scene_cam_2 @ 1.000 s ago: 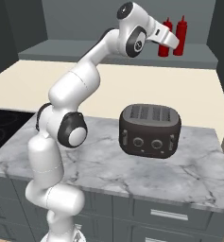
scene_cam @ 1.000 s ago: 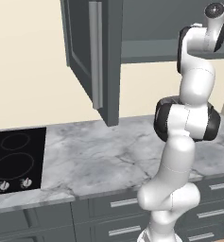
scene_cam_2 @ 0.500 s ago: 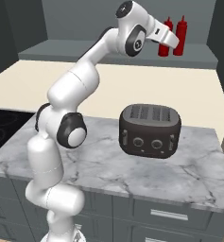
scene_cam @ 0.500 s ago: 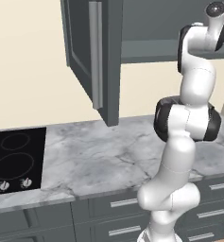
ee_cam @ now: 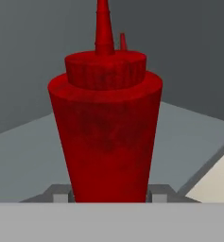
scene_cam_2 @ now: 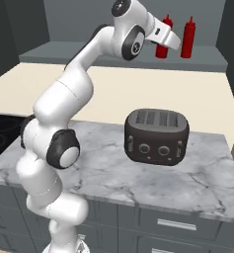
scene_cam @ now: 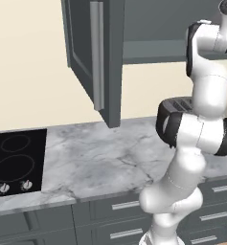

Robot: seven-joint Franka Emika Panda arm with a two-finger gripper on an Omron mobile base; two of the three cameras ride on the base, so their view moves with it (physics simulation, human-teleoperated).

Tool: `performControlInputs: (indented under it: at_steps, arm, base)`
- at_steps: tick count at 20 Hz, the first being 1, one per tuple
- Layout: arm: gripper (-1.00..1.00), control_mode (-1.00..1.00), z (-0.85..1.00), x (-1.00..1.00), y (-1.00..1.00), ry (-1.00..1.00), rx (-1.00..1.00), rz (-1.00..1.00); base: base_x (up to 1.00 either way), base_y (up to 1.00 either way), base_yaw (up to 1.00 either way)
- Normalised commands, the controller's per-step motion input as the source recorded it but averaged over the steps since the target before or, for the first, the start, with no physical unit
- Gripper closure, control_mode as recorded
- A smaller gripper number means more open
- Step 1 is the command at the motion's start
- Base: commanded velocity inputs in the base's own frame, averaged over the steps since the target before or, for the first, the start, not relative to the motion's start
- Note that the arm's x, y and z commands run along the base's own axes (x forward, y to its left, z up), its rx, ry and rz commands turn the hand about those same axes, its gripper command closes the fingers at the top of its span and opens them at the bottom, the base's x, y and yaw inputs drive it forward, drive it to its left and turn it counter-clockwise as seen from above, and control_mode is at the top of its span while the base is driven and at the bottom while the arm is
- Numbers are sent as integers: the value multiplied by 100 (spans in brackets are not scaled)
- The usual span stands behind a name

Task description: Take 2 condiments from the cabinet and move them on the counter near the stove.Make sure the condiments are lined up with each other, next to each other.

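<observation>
The near condiment bottle [ee_cam: 106,127] stands upright between the two finger tips [ee_cam: 61,194], its base low in the hand view; the tips flank the body on either side, and it has already moved along with them. The gripper [scene_cam_2: 169,40] sits at shelf height inside the open cabinet [scene_cam: 98,57], in front of the bottle as the right base view shows it.

Judged step: securing the first bottle for lift-out. To do it well, centre the body between the tips before closing; close on the straight cylindrical wall, not the tapered shoulder or nozzle; lift only enough to clear the shelf [scene_cam_2: 128,52], then draw straight back so the bottle clears the opened door; keep it upright.

The second condiment bottle [scene_cam_2: 188,38] stands just beside the first, to its right in the right base view, and its nozzle tip [ee_cam: 123,41] peeps from behind the first in the hand view; a sideways sweep could topple it, so avoid lateral motion.

Below lie the toaster [scene_cam_2: 157,136] and the counter [scene_cam: 105,158]; the stove [scene_cam: 17,160] lies at the counter's far left, well apart from the cabinet; the first bottle has already moved, the second not yet.
</observation>
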Motion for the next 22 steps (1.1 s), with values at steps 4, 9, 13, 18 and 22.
performControlInputs:
  at_steps: [4,9,13,18,22]
  arm:
    - [100,-100,-1,-78,27,-5,-4,18]
    - [100,-100,4,-98,31,-1,-4,22]
    - [100,-100,15,-100,44,0,-7,30]
    - [100,-100,14,-100,47,0,-8,37]
    - [100,-100,4,-100,63,-1,-2,27]
  base:
    - [0,0,0]
    - [0,0,0]
    - [0,0,0]
    - [0,0,0]
    - [0,0,0]
